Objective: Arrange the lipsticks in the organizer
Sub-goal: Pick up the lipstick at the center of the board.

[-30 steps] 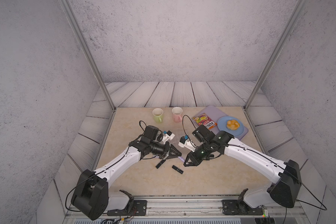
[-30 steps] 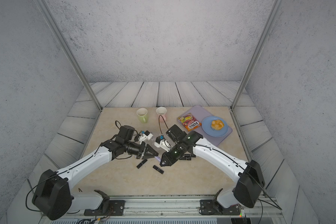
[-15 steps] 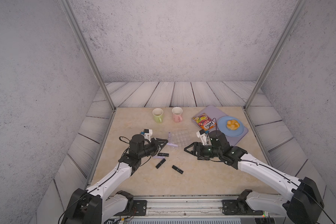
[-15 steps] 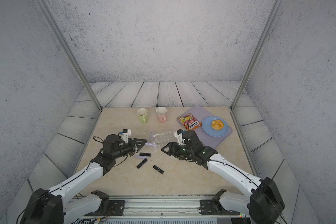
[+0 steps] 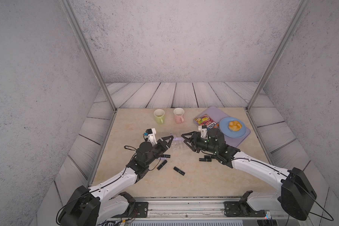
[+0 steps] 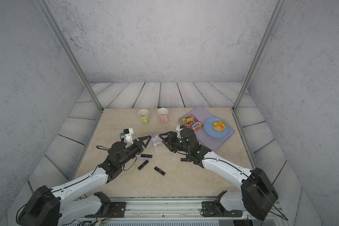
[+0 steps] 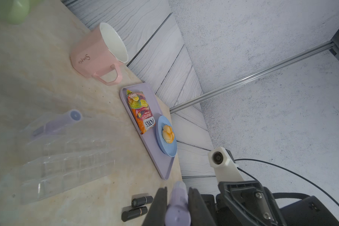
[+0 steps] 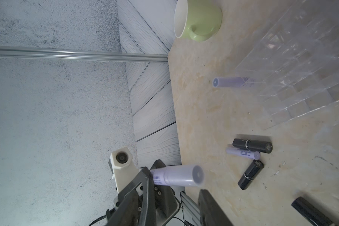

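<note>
My left gripper (image 5: 169, 139) (image 7: 177, 189) is shut on a pale lilac lipstick (image 7: 178, 203) (image 8: 176, 175) and holds it level above the table. My right gripper (image 5: 184, 138) (image 8: 173, 181) faces it tip to tip. It is open, its fingers on either side of the lipstick's free end without touching it. Below them lies the clear organizer (image 5: 177, 146) (image 7: 67, 162); one lilac lipstick (image 7: 63, 121) (image 8: 229, 82) stands in a cell. Loose on the table are black lipsticks (image 5: 165, 156) (image 5: 179, 170) (image 5: 205, 159) and a lilac one (image 8: 243, 153).
A green mug (image 5: 159, 116) and a pink mug (image 5: 178, 115) stand behind the organizer. At the back right a lilac flat tray (image 5: 241, 140) carries a snack packet (image 5: 205, 120) and a blue plate (image 5: 223, 130) with a bun.
Both grippers have drawn together above the organizer until their tips nearly meet. The left gripper still grips the lilac lipstick.
</note>
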Robot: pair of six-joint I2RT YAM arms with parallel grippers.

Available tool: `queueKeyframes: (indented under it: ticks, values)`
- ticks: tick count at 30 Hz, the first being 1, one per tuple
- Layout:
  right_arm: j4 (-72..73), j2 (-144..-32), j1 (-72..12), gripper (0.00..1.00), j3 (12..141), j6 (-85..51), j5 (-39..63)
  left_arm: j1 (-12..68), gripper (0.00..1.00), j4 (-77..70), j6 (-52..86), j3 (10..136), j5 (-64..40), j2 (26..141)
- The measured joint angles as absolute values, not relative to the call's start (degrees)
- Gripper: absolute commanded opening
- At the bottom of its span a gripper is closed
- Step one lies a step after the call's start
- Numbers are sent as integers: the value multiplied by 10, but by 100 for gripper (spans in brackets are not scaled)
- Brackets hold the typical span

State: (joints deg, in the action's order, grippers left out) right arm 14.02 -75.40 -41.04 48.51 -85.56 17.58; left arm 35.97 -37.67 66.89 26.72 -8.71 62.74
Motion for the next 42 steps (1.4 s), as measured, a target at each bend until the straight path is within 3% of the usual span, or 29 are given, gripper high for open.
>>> queueKeyframes:
  ticks: [6,11,15,23,30,36,42]
  values:
    - [136,-765,-410,47,495,-893,165,376,0,-407,649,267,-68,640]
    - [137,-782,-411,31,495,-930,158,395,0,-424,632,267,-54,660]
    - [138,-785,-411,28,495,-959,148,409,0,-437,620,267,-38,672]
    - [128,-785,-411,35,495,-995,116,432,0,-470,610,267,-10,705]
    - [108,-785,-411,31,495,-1003,101,444,0,-469,603,267,5,712]
    - [98,-786,-411,39,502,-1005,99,447,0,-464,592,267,10,709]
    - [100,-793,-411,40,503,-1016,99,448,0,-455,577,267,17,704]
